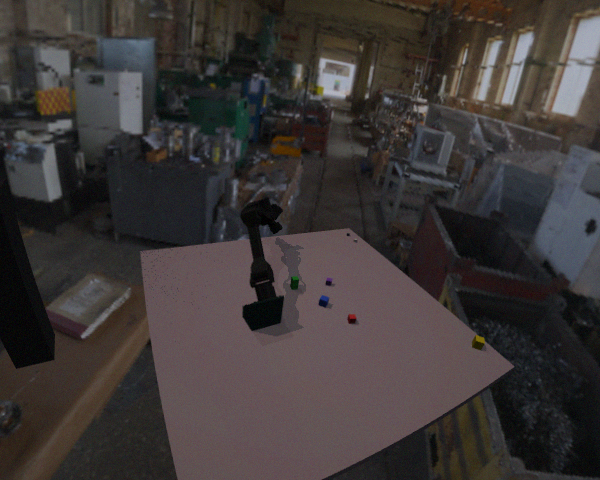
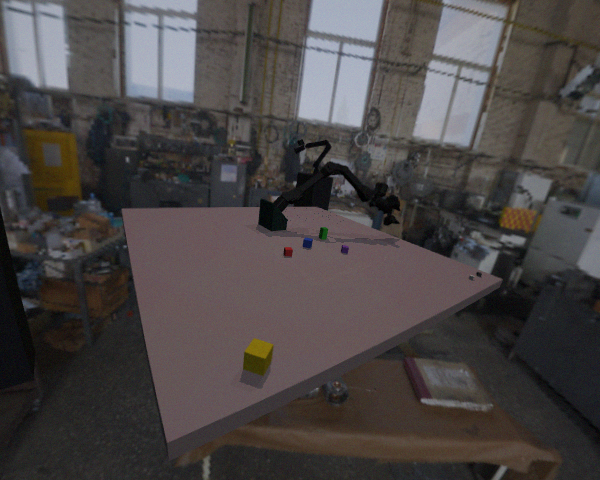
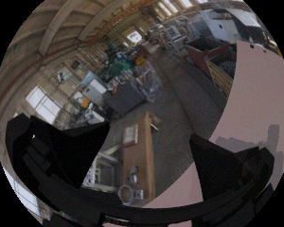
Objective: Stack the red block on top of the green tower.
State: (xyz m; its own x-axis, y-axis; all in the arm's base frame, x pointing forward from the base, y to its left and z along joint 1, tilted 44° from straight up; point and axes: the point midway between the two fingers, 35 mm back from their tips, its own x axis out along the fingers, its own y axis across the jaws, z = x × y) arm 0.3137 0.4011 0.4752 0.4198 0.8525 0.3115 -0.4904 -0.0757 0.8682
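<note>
Fingers open and unloaded; red block awaiting pickup.
The red block (image 1: 352,318) (image 2: 288,252) sits directly on the worktop (image 1: 290,392) (image 2: 212,310) (image 3: 260,95), right of center and below mid-height in the top view; it is apart from the green tower (image 1: 294,282) (image 2: 323,233), so stacking is not yet done. The tower stands upright near the middle of that view, presumably kept clear as the base for the stack. The blue block (image 1: 323,300) (image 2: 307,242) lies between the two and may restrict the approach. The arm is raised, probably to keep clearance over the tower. The fingers (image 1: 276,226) (image 2: 392,220) stand wide apart, holding nothing and touching no block. Next operation, as judged: align over the red block, descend, grip.
</note>
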